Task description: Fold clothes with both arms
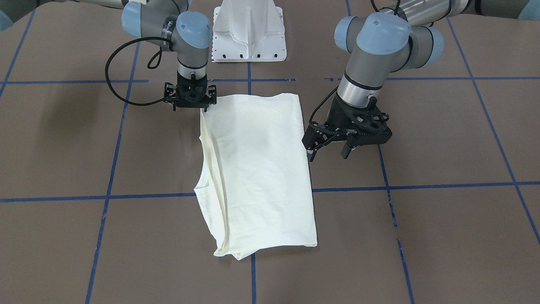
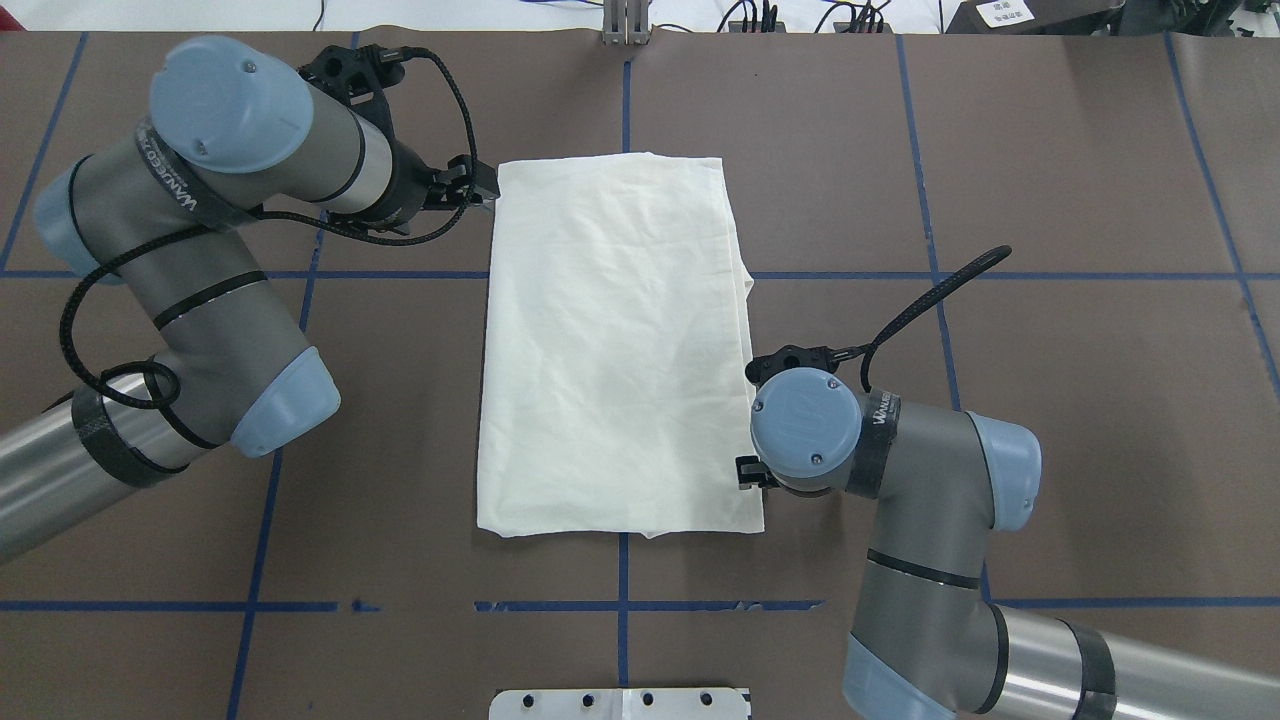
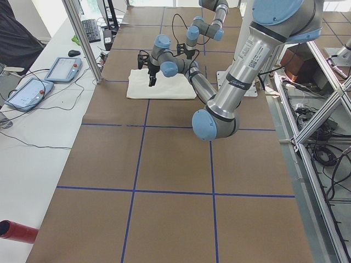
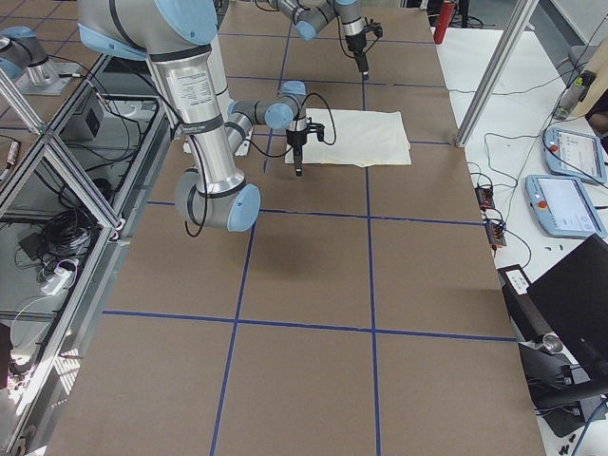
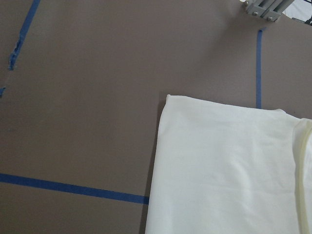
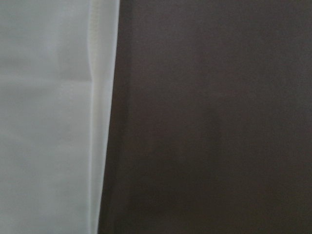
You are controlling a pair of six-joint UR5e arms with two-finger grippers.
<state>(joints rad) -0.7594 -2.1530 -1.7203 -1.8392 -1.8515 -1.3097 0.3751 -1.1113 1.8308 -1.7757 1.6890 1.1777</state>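
The cream T-shirt (image 1: 257,169) lies folded into a long rectangle on the brown table, plain side up, its print hidden. It also shows in the overhead view (image 2: 615,340). My left gripper (image 1: 328,154) is open and empty and hovers raised beside the shirt's left edge; from overhead it (image 2: 487,188) sits by the far left corner. The left wrist view shows that corner (image 5: 168,100) from above. My right gripper (image 1: 190,106) points straight down at the shirt's near right corner, low over the table, and looks open. The right wrist view shows the shirt's hem (image 6: 100,122) close up.
The white pedestal base (image 1: 249,33) stands at the table's robot side. Blue tape lines (image 1: 422,185) cross the brown table. A side desk with tablets (image 3: 30,90) and a metal post (image 3: 82,38) lie beyond the table's far edge.
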